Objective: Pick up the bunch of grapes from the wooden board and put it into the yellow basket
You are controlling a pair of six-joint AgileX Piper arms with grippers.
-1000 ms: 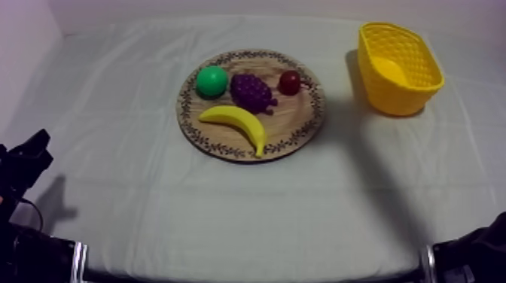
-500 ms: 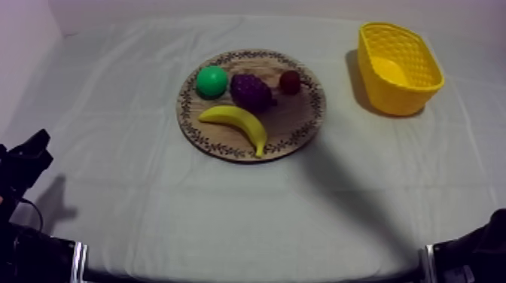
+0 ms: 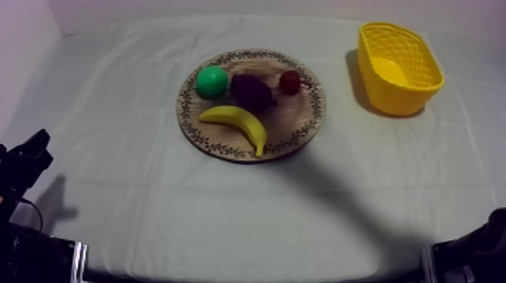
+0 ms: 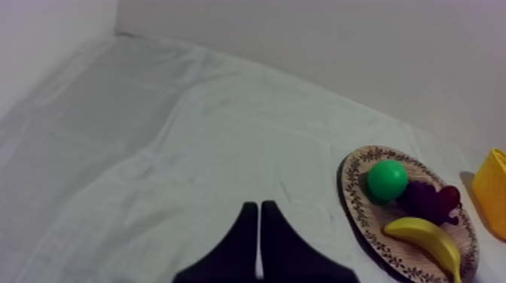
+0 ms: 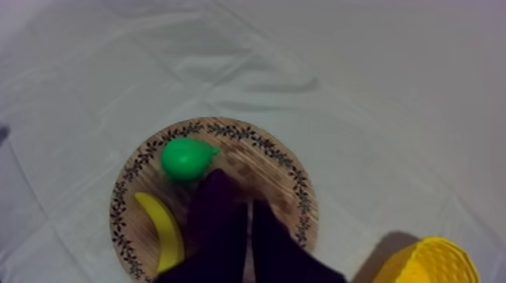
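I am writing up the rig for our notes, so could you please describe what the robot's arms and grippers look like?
Both arms are black and bulky. The left arm and the right arm each carry a pale ring around them. The left gripper has two plain black fingers that taper to narrow tips, with no markings on them.
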